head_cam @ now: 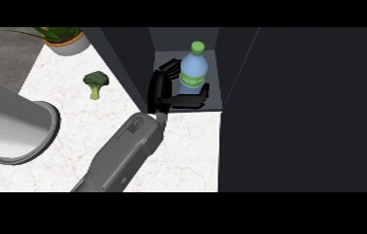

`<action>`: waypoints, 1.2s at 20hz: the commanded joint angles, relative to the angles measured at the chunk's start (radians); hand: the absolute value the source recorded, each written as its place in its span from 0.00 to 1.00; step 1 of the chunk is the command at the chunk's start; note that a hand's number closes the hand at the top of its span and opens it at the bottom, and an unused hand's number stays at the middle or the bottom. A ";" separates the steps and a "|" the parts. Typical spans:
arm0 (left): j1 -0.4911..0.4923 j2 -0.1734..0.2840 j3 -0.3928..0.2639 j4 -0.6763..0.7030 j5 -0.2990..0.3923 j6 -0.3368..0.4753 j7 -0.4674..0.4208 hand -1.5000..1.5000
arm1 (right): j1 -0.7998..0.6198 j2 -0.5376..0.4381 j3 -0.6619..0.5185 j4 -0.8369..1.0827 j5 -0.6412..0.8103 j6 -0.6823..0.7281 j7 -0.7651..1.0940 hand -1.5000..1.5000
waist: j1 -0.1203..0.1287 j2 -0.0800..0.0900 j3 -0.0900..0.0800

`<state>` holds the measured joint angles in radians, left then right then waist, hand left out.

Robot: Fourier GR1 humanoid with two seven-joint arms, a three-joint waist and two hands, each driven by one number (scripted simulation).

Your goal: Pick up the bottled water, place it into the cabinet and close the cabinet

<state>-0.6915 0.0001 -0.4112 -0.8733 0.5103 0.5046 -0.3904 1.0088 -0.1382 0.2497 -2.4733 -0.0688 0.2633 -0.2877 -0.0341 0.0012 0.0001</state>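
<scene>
1. The bottled water [192, 72], clear blue with a green cap and green label, stands upright inside the cabinet [136, 68], a dark box at the back of the table [186, 145]. It sits on the cabinet's floor, in the open compartment.

2. One grey forearm comes in from the lower edge and reaches into the cabinet. From its position it looks like the robot's left hand [166, 90], though that is a judgement. Its black fingers [169, 66] lie just left of the bottle and its thumb lies across the front of the bottle's base. The fingers look partly opened around the bottle; whether they touch it cannot be told.

3. The right hand is not visible.

4. Judged step: the placing is at its end, with the bottle inside. Closing the cabinet is not yet done.

5. Next, the hand would need to open fully and draw straight back out without tipping the bottle, then swing the cabinet door [294, 107] shut.

6. That door is the large dark panel right of the cabinet opening, standing open toward the viewer.

7. Left of the cabinet: a broccoli floret [95, 82] on the table, a potted plant [64, 39] behind it, and a large grey round vessel [22, 131] further left. None blocks the door's path.
</scene>
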 commanded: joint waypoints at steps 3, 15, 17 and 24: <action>-0.195 0.000 0.060 0.209 0.060 0.059 0.029 1.00 | 0.042 -0.039 -0.067 -0.071 -0.115 0.047 0.000 0.00 | -0.027 0.007 0.000; -0.356 0.019 0.072 0.580 -0.003 0.115 -0.007 1.00 | -0.024 -0.018 -0.106 -0.046 -0.135 0.055 0.018 0.00 | -0.040 0.022 0.000; -0.369 0.010 0.102 0.623 0.008 0.138 -0.030 1.00 | -0.051 -0.013 -0.106 0.014 -0.124 0.069 -0.014 0.00 | -0.048 0.026 0.000; -0.389 0.060 0.167 0.698 0.029 0.085 -0.111 1.00 | -0.047 -0.020 -0.131 -0.010 -0.127 0.086 -0.013 0.00 | -0.056 0.031 -0.001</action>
<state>-1.0696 0.0408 -0.2648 -0.2302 0.5408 0.6180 -0.4683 0.9615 -0.1524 0.1449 -2.4523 -0.1212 0.3391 -0.3058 -0.0841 0.0290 -0.0012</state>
